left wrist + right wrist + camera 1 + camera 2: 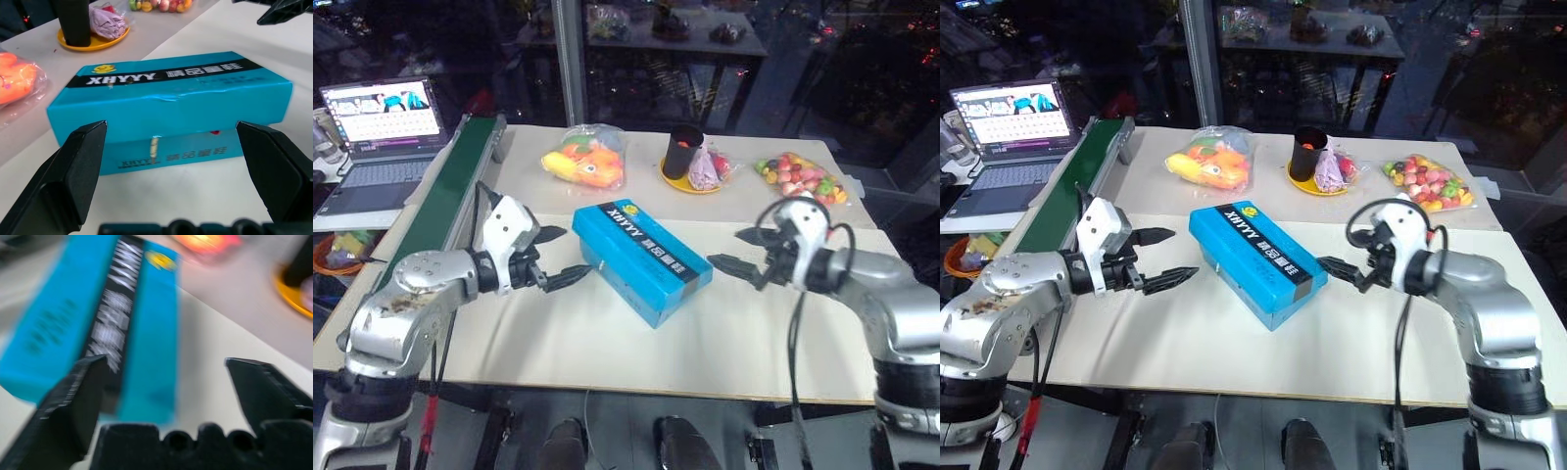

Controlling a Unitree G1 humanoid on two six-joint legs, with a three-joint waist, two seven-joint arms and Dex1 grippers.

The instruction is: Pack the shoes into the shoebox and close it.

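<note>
I see the shut blue box [641, 258] as light, stiff cardboard, best pinched at its long sides, with my left gripper [553, 257] and right gripper [736, 250] both spread wide and empty

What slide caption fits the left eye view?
Closed blue shoebox on the table, flanked by open left hand and right hand.

A bright blue rectangular cardboard shoebox [93, 318] with a black band of white lettering on its closed lid is seen lying on the pale tabletop [215, 338]. The right gripper [164, 382] is held just short of it, its two black fingers [73, 401] spread wide apart with nothing between them. A yellow plate [292, 293] is glimpsed beyond.
</note>
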